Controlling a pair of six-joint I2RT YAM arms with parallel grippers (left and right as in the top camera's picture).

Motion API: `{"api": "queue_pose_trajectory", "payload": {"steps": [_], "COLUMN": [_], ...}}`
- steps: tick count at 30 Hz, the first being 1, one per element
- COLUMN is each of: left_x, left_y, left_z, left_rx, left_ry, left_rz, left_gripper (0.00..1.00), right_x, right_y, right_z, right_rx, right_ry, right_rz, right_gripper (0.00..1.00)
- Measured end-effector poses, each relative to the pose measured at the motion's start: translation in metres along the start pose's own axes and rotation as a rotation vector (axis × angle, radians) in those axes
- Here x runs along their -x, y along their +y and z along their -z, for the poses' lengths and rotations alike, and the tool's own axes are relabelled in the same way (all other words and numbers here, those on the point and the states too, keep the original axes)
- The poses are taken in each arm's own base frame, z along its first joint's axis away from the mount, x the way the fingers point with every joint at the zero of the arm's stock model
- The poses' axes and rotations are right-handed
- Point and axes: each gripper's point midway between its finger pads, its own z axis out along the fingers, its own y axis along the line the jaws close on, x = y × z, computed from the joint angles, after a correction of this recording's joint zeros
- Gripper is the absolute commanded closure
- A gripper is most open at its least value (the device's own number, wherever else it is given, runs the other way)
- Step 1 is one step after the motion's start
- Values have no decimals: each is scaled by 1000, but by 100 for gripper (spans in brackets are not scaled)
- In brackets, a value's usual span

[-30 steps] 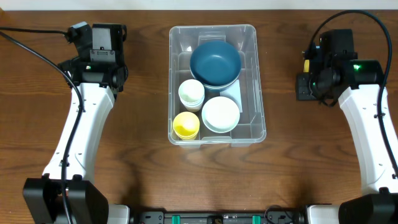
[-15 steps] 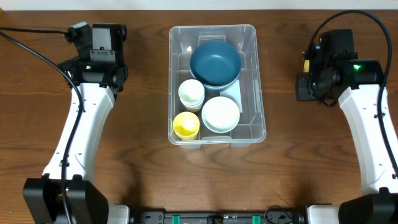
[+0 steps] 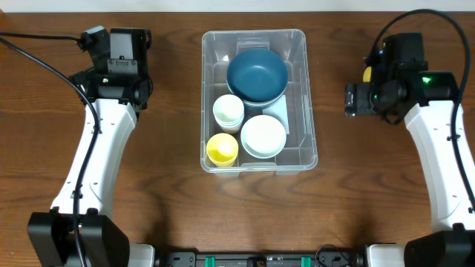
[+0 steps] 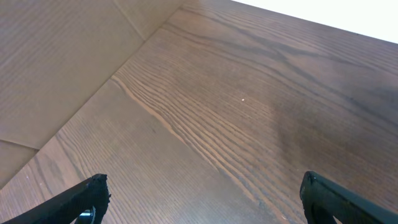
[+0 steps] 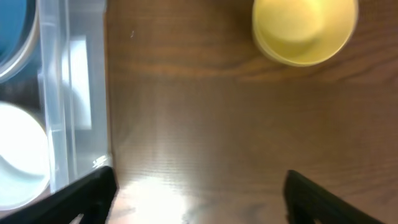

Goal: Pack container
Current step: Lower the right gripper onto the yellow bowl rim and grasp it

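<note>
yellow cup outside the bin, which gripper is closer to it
Right. The right gripper hangs close by the yellow cup; the left gripper is far off, across the container.

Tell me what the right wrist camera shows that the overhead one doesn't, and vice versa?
Right wrist only: most of a yellow cup standing on the table outside the container; overhead catches just a sliver. Overhead only: the left arm and right arm, plus a cream cup and a second yellow cup inside. Both: the container, blue bowl, white bowl.
</note>
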Motion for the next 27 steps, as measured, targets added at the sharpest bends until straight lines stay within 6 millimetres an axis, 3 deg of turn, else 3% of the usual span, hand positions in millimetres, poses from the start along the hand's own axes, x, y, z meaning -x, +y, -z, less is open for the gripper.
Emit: {"api": "queue_pose_trajectory", "payload": {"steps": [6, 13, 18, 24, 27], "left_x": [0, 0, 0, 0, 0], "left_y": [0, 0, 0, 0, 0], "left_z": [0, 0, 0, 0, 0], "left_rx": [0, 0, 0, 0, 0], "left_ry": [0, 0, 0, 0, 0], "left_rz": [0, 0, 0, 0, 0], "left_gripper": [2, 2, 2, 2, 2], "right_x": [21, 26, 26, 24, 19], "right_y": [-47, -109, -132, -135, -136], "right_z": [1, -5, -46, -110, -133], "right_rx": [-76, -135, -113, -88, -87], "right_ry": [-87, -130, -80, -3, 32], "right_rz": [-165, -384, -471, -497, -500], "right_gripper": [10, 17, 16, 9, 9]}}
